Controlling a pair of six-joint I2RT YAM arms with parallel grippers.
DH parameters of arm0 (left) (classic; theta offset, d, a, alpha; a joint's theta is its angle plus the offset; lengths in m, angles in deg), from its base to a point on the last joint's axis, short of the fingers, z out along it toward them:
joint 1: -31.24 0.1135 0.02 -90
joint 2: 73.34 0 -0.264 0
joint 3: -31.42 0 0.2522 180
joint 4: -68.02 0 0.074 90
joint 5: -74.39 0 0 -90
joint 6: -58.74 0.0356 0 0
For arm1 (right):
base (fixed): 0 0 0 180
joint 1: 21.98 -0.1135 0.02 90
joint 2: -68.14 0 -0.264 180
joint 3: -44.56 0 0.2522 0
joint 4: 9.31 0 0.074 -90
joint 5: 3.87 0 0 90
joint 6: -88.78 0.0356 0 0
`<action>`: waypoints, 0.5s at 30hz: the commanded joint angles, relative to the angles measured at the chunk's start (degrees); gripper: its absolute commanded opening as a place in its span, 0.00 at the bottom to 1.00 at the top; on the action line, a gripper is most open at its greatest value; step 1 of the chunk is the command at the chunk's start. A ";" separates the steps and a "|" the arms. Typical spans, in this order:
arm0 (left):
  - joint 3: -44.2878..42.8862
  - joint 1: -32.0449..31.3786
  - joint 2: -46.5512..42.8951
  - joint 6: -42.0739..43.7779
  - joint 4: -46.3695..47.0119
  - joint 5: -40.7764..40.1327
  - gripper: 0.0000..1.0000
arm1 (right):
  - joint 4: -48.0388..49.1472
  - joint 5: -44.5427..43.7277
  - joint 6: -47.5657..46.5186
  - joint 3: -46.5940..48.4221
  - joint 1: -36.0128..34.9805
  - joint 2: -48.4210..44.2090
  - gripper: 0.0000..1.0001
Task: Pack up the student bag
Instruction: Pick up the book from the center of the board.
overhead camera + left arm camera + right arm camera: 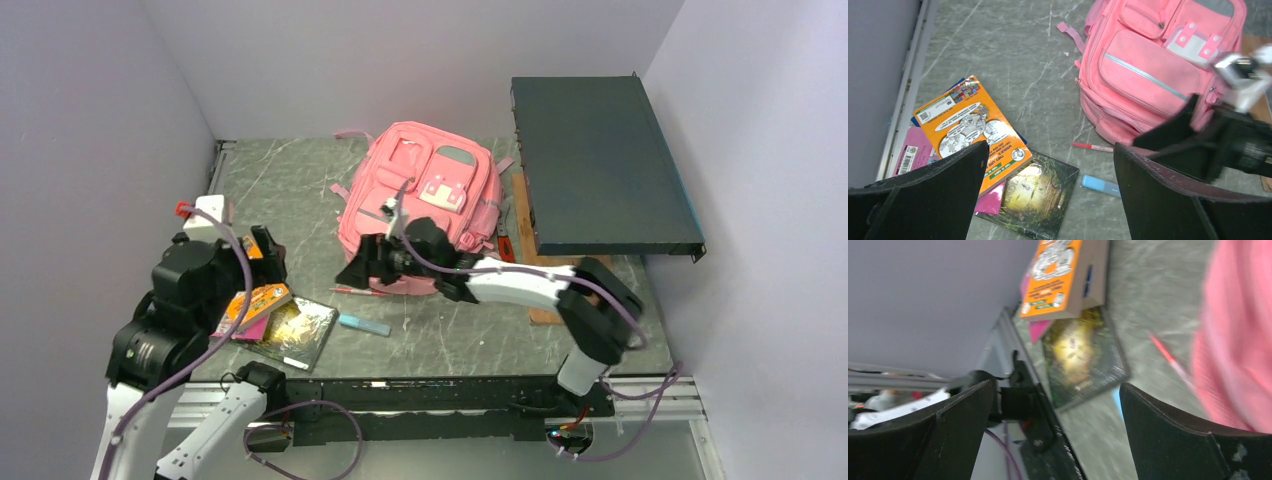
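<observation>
Large soft pink fabric backpack [420, 195] lies front-up at the middle-back of the grey marbled desk [450, 340], zip pockets and white-pink patch facing up. Right gripper [365, 265] is at the bag's near-left edge, fingers spread wide with nothing between them; cannot tell whether it touches the bag. Thin red pen [1093, 147] lies on the desk just beside the bag's near edge, and a small light-blue block [1100, 184] lies a bit nearer. Left of these is a glossy dark book with a forest cover [1038, 200], with an orange-covered booklet [973, 135] overlapping its left edge and a pink flat book [915, 150] under the orange one. Left gripper [1051, 146] hangs above this pile, fingers spread, empty. A flat dark-grey metal case [600, 170] sits right of the bag.
</observation>
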 commanded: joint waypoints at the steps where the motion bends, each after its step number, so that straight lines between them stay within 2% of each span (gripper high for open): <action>1: -4.53 0.08 -2.08 -0.60 -5.29 -1.38 1.00 | 12.97 9.57 17.95 9.35 -2.63 12.22 1.00; 6: -4.59 0.08 -4.49 -1.49 -7.43 3.80 1.00 | 16.66 10.71 29.05 17.79 -5.49 24.69 1.00; 11: -1.78 0.08 -7.29 -2.97 -7.56 8.72 1.00 | 10.62 5.45 30.36 23.60 -7.82 30.21 0.99; 15: -0.69 0.08 -8.74 -3.37 -7.72 10.30 1.00 | 8.75 2.32 32.42 25.04 -8.35 33.85 0.93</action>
